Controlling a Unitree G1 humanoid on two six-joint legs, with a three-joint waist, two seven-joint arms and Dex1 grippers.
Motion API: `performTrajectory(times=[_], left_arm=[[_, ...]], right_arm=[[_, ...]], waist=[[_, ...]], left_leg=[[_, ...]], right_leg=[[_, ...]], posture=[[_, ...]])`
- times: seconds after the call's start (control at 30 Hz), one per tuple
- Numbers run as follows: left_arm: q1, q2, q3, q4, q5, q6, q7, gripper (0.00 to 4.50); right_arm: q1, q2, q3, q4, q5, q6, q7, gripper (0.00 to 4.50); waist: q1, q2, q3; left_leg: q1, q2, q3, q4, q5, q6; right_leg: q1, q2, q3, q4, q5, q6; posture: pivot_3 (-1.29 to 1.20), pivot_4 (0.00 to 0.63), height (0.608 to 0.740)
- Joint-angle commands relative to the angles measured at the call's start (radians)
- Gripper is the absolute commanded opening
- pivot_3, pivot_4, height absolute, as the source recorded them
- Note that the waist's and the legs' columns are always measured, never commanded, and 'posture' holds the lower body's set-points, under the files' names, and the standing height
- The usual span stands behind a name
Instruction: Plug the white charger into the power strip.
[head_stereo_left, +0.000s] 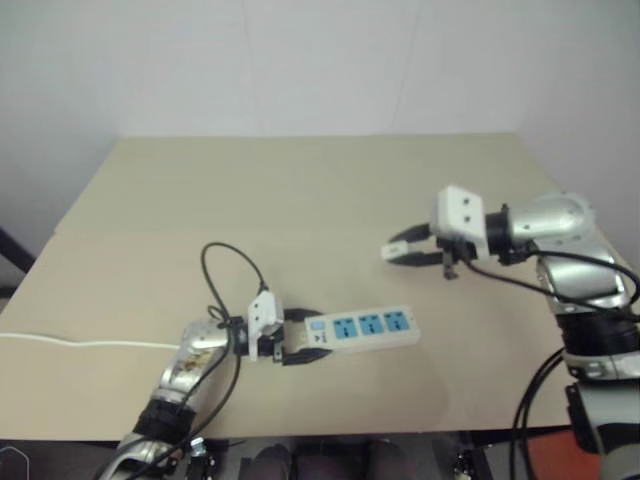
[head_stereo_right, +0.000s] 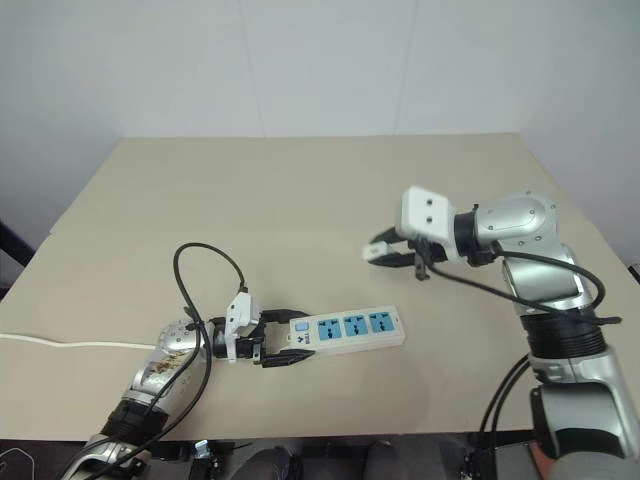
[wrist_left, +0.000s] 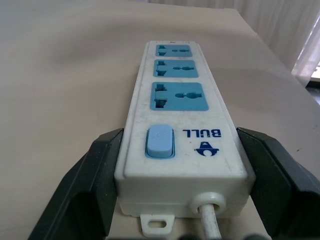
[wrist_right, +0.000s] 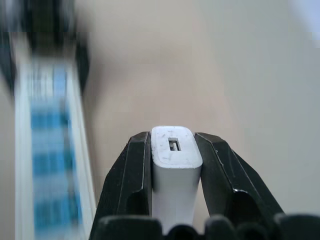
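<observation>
Right gripper (wrist_right: 172, 150) clamps the white charger (wrist_right: 175, 165) above the power strip (head_stereo_left: 365, 327), itself held by left gripper (wrist_left: 175, 165); misaligned prongs could jam against 1 of 3 sockets.

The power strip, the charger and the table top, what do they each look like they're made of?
Power strip: likely hard white moulded plastic with a slight sheen, blue socket faces and faint scuffs. White charger: smooth, faintly glossy white plastic with rounded edges, probably. Table: matte beige board, even in colour with no grain, perhaps laminate; the core cannot be told.
</observation>
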Motion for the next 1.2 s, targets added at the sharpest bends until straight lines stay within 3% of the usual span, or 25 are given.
performTrajectory(times=[0.03, 0.17, 0.37, 1.2], left_arm=[[-0.015, 0.009, -0.001, 0.062, 0.017, -0.065, -0.023, 3.25], [-0.029, 0.011, 0.0, 0.106, -0.003, -0.098, -0.066, 3.25], [-0.054, 0.02, 0.013, 0.141, -0.042, -0.091, -0.134, 3.25], [-0.049, 0.021, 0.008, 0.166, -0.022, -0.124, -0.131, 3.25]], right_arm=[[0.041, 0.025, -0.105, -0.086, 0.187, 0.162, -0.047, 1.12], [0.14, 0.106, -0.12, -0.152, 0.285, 0.183, -0.111, 1.12], [0.257, 0.183, -0.023, -0.157, 0.253, 0.065, -0.132, 1.12], [0.268, 0.3, 0.059, 0.149, 0.226, -0.332, 0.069, 1.12]], waist=[[0.006, 0.0, 0.0], [0.005, 0.0, -0.001], [-0.006, 0.001, -0.001], [-0.011, 0.001, -0.001]], left_leg=[[0.0, 0.0, 0.0, 0.0, -0.001, 0.001], [0.001, 0.0, 0.0, -0.001, -0.002, 0.004], [0.002, -0.001, 0.001, 0.0, -0.002, 0.004], [0.006, -0.001, 0.001, -0.001, -0.002, 0.004]], right_leg=[[0.0, 0.0, 0.0, 0.0, 0.0, 0.0], [0.001, 0.0, 0.0, 0.0, 0.0, 0.0], [0.0, 0.001, 0.0, 0.002, 0.0, 0.0], [0.002, 0.002, 0.001, 0.003, 0.0, 0.0]], posture=[[0.0, 0.15, 0.74], [0.0, 0.15, 0.74], [0.0, 0.15, 0.74], [0.0, 0.15, 0.74]])
